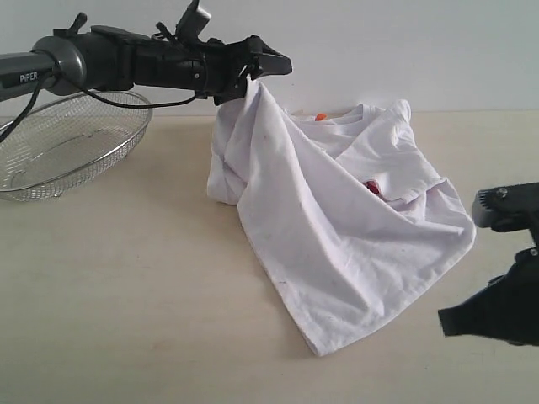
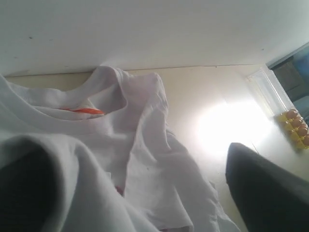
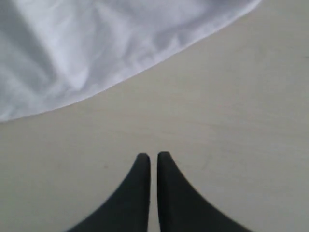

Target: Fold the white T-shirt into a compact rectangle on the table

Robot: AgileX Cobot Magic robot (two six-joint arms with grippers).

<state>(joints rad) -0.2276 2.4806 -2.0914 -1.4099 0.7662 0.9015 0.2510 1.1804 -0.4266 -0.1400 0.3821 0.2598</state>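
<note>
Cloth from the white T-shirt (image 1: 337,244) rises to a peak at the left pincer (image 1: 259,71), which hangs above the far side of the worktop (image 1: 126,295). The rest of the shirt spreads in loose folds down to the surface, to the right of the wire basket (image 1: 67,151) and apart from it.

In the left wrist view we see this pincer's two fingers (image 2: 263,193) standing wide apart. One is bare and the other is mostly buried under a fold of shirt. So the pincer is open, and the cloth is draped over one finger rather than pinched. In the exterior view the fabric hides that contact from us.

Only a sliver of the orange-red neck tag (image 1: 321,117) and a scrap of red print (image 1: 371,187) show; the lettering is folded out of sight.

The right pincer (image 3: 153,157) is closed, its tips almost touching with nothing between them, over bare worktop just beside the shirt's hem. Its arm is cut off at the edge of the exterior view.

Glare (image 2: 231,128) washes out part of the left wrist view, and small brown things in a yellow tray (image 2: 294,128) are too blurred to name.
</note>
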